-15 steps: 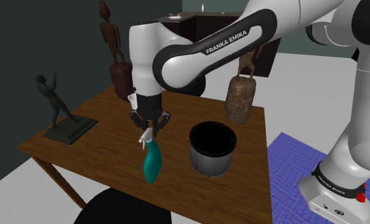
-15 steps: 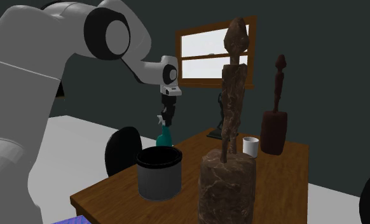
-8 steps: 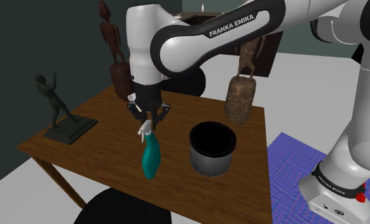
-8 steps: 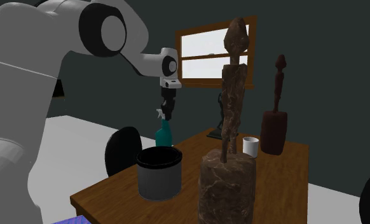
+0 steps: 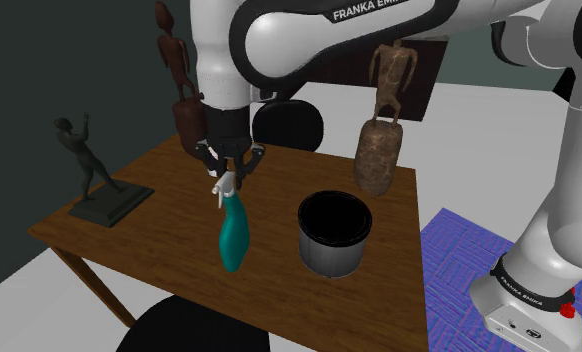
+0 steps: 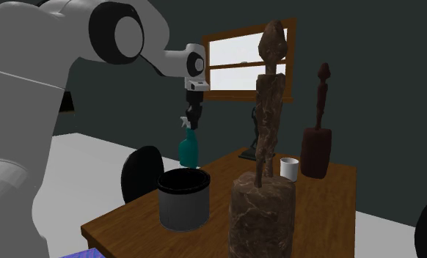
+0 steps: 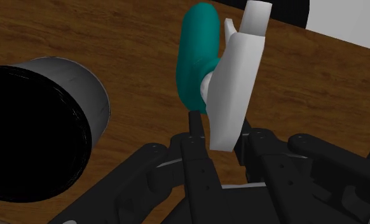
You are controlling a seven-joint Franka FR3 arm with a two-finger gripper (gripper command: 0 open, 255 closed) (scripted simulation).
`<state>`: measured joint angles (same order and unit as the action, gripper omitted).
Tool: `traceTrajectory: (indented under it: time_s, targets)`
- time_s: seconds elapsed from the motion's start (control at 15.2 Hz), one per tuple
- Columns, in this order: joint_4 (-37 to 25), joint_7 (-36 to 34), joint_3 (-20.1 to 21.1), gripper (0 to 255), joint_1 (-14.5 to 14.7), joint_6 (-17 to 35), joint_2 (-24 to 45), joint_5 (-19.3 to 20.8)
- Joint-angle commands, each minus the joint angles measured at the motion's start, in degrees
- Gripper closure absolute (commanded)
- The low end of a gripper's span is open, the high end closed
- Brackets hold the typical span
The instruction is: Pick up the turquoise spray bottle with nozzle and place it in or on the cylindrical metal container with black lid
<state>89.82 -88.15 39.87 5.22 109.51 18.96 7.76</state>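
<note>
Gripper (image 5: 231, 172) is clamped on the white nozzle head of the turquoise spray bottle (image 5: 233, 235), and the wrist view shows the two fingers (image 7: 196, 137) pinching that head with the bottle (image 7: 196, 57) dangling beyond them. Since a second ago the arm has gone up and the bottle with it - in the shoulder view it now hangs higher and slightly tilted, clear of the wooden table (image 5: 159, 190) over its front part. The grey container (image 5: 329, 255) stands open, black inside, near the table's edge on the shoulder view's right, just beside the bottle and not touching it. In the second exterior view the bottle (image 6: 188, 150) sits above the container's rim (image 6: 183, 179) - so the lift looks about done, and carrying across and lowering in is likely next.
</note>
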Motion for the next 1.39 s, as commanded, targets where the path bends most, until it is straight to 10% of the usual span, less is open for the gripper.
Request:
traceTrajectory:
  time_s: [0.0,1.32]
  targets:
    - [-1.38,-0.03,0.12,255,0.13,-1.54,-0.20,-0.14]
    - [-21.08,-1.13,0.35,255,3.95,-18.46,2.76,1.69]
